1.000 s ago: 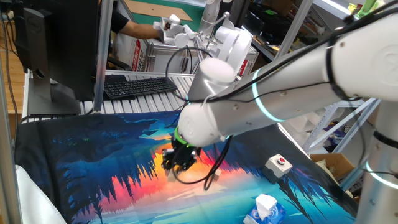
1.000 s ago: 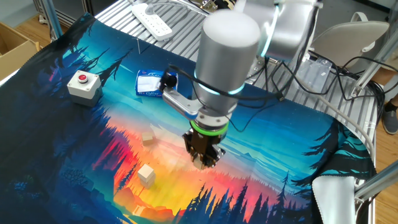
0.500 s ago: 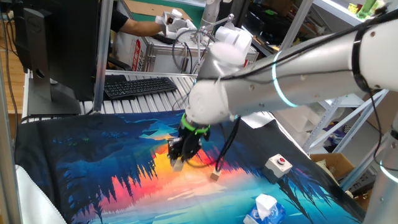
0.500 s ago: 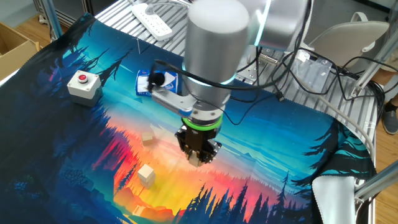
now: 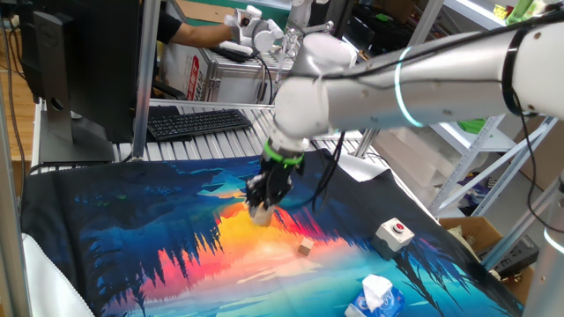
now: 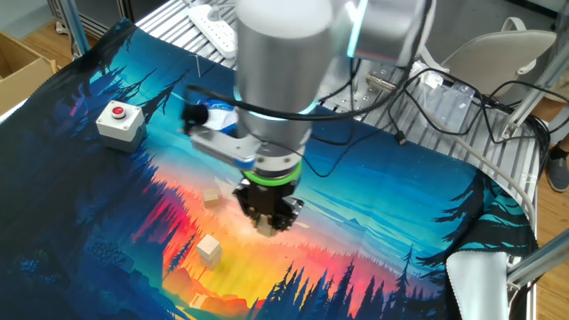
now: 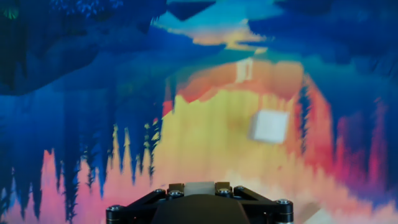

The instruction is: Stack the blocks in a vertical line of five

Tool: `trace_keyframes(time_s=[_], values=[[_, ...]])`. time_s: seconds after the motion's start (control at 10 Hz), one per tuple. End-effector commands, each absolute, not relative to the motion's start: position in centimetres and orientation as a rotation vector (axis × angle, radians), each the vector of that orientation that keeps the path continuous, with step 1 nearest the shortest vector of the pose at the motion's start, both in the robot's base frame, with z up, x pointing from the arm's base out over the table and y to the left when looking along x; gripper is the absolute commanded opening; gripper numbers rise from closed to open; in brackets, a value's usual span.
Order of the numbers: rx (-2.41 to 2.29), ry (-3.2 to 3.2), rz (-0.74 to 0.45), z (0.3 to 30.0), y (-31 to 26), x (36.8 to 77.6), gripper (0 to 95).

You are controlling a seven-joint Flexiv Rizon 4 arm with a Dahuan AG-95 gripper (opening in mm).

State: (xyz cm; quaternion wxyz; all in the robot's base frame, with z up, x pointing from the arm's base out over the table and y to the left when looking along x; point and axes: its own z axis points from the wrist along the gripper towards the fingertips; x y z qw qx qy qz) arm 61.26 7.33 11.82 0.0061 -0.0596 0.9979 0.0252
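Observation:
My gripper (image 5: 262, 210) hangs over the orange middle of the printed mat, shut on one pale wooden block (image 7: 200, 188) that shows between its two fingers in the hand view. The same held block (image 6: 267, 228) peeks out under the fingers in the other fixed view. Three more blocks rest on the mat: a stack of two left of and below the gripper (image 6: 267, 222), also seen ahead to the right, and a farther block (image 6: 211, 197) (image 7: 244, 70). One fixed view shows a loose block (image 5: 304, 249) to the right of the gripper.
A white box with a red button (image 5: 395, 232) (image 6: 118, 121) sits near the mat's edge. The blue-and-white carton (image 5: 374, 295) (image 6: 213, 118) lies beyond, partly behind the arm. A keyboard (image 5: 194, 121) and a power strip (image 6: 216, 27) lie off the mat.
The arm has carried the held block across the mat, leftward in the other fixed view and up and away in the one fixed view. The grip stays the same.

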Motion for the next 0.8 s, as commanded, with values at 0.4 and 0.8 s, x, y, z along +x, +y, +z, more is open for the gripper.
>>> trace_keyframes(time_s=[0.4, 0.8], values=[[-0.256, 3.118, 0.060, 13.4, 5.2, 63.1, 0.0], [-0.291, 3.113, 0.052, 13.7, 4.2, 64.6, 0.0]])
